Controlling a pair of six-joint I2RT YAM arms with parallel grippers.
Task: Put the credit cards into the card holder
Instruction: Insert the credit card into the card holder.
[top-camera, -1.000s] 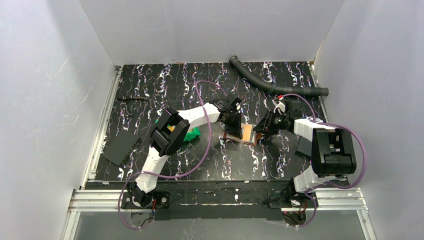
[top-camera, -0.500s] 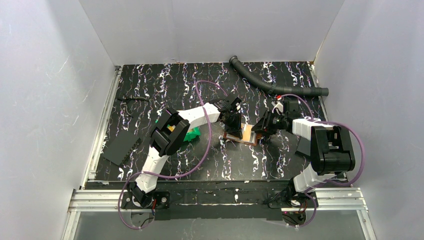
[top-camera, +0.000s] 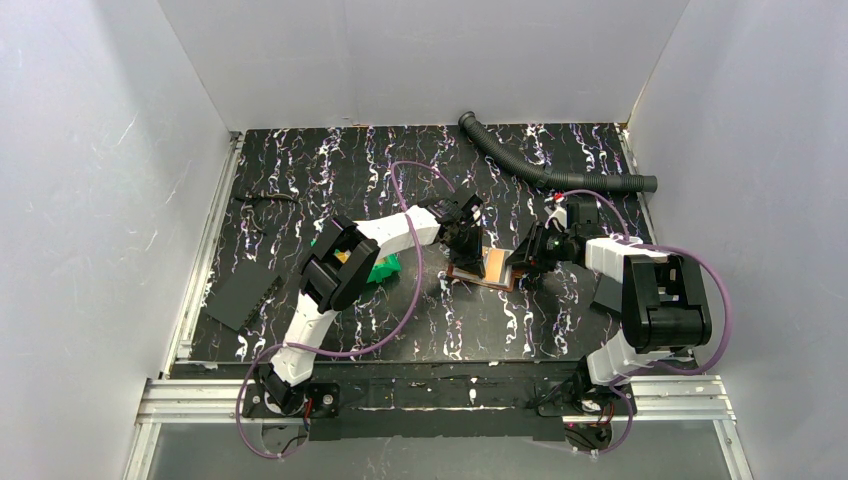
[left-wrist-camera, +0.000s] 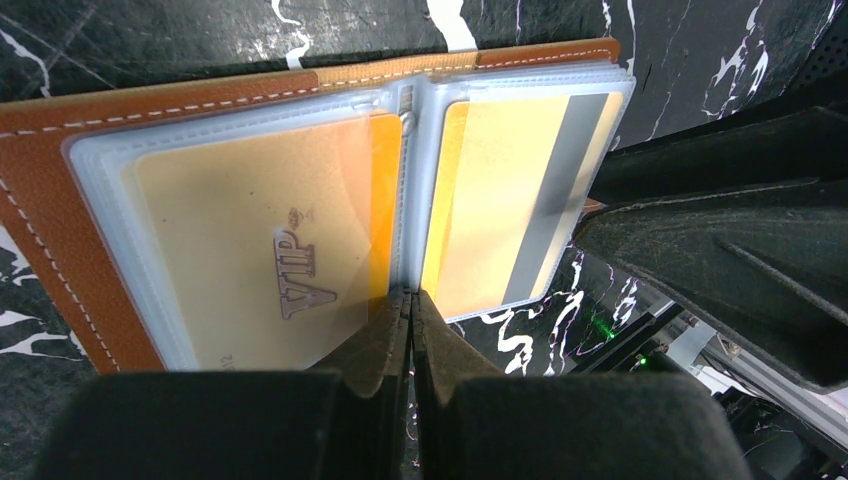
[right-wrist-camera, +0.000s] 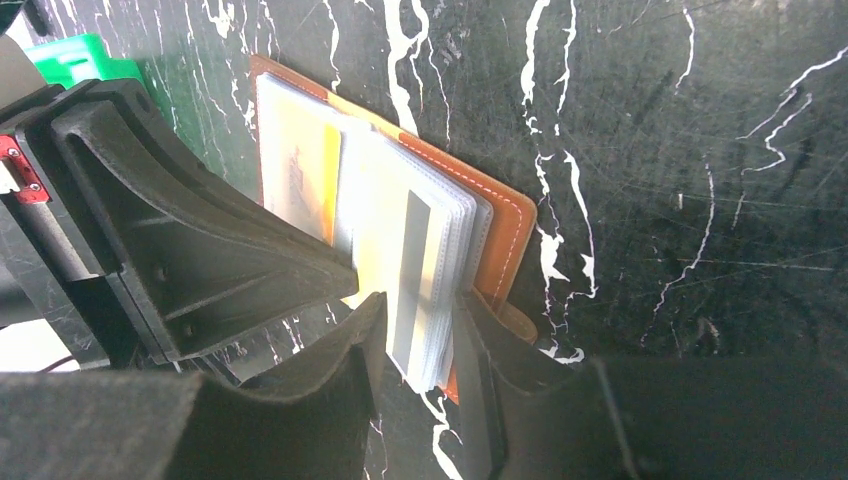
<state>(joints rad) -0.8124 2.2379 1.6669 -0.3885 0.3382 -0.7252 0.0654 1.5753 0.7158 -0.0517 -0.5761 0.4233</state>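
The brown leather card holder (top-camera: 484, 268) lies open mid-table, its clear sleeves facing up. A tan "VIP" credit card (left-wrist-camera: 250, 260) sits in the left sleeve over an orange card (left-wrist-camera: 385, 210). In the right sleeve is a yellow card (left-wrist-camera: 500, 200) with a grey stripe. My left gripper (left-wrist-camera: 410, 297) is shut, its tips at the holder's spine on the near edge, with nothing seen between them. My right gripper (right-wrist-camera: 422, 325) is open, a finger on each side of the right-hand sleeve stack (right-wrist-camera: 440, 290) at the holder's (right-wrist-camera: 505, 225) edge.
A green bin (top-camera: 386, 267) stands just left of the holder, partly behind the left arm. A black ribbed hose (top-camera: 545, 172) runs along the back right. Flat black sheets lie at the left (top-camera: 243, 293) and by the right arm (top-camera: 606, 292).
My right gripper has opened slightly wider at the holder's right edge. The left arm and the holder have hardly moved.
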